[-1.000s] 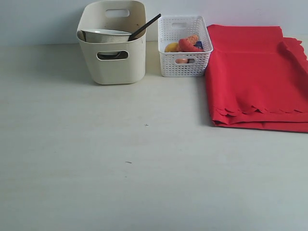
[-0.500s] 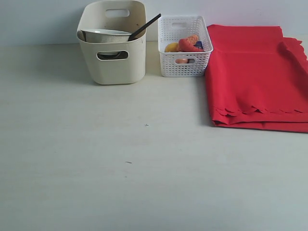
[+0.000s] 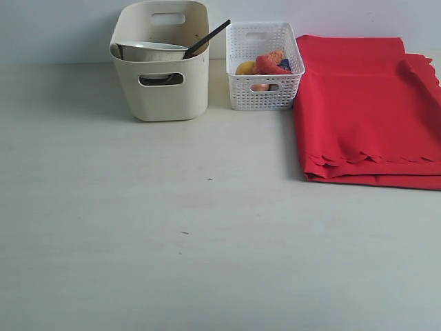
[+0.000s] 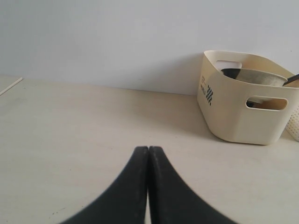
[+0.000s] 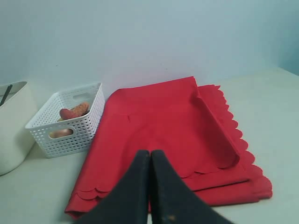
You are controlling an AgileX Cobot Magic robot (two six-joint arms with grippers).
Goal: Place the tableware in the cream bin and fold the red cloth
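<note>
Folded red cloth [image 5: 159,112] ahead of right tool [image 5: 149,153]

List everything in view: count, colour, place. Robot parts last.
cream bin: one, cream, back of the table, left of the basket
bowl: one, pale grey, inside the cream bin
dark utensil: one, dark, handle leaning out of the bin
white lattice basket: one, white, between the bin and the cloth
food items: several, yellow, orange-red, blue, in the basket
red cloth: one, red, folded in layers, right side
table: one, pale
left gripper: one, black, shut, empty
right gripper: one, black, shut, empty
</note>
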